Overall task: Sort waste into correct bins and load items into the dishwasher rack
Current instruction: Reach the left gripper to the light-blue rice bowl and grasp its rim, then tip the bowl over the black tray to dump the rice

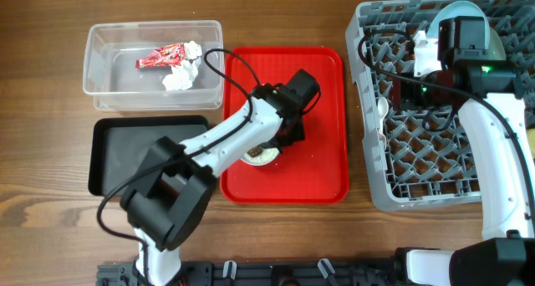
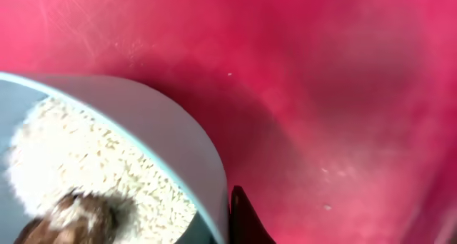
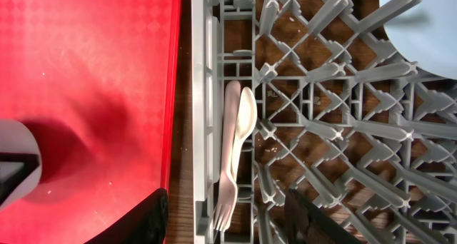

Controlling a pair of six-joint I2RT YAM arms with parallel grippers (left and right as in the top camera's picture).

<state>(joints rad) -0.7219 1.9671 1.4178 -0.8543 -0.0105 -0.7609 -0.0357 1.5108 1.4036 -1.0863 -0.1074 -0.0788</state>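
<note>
Well, the large square grey plastic rack (image 1: 393,186) fills the right side, and the right gripper (image 3: 227,201) hangs over its wall next to the flat red tray (image 1: 322,94), dark fingers spread wide and holding nothing. Far from either pair of jaws, a clear rectangular plastic tub (image 1: 92,60) and a shallow black rectangular tray (image 1: 134,152) sit side by side. Beyond the right jaws, a round light blue plate (image 3: 421,23) sits among the pegs.

The left gripper (image 1: 272,145) is low over the red tray at a light blue bowl (image 2: 164,130). Its wrist view shows one dark fingertip (image 2: 241,219) just outside the rim. The jaws are clamped on the rim.

Between the right fingers lie a white plastic fork (image 3: 227,158) and a white plastic spoon (image 3: 246,115), long axes along the rack wall. The tines point toward the jaws, the spoon's bowl away. Overhead barely shows them.

The tub holds a small red snack wrapper (image 1: 163,56) and crumpled white tissue (image 1: 180,75). The left wrist view clearly shows the whitish rice-like grains with brown scraps (image 2: 86,151) inside the bowl.
</note>
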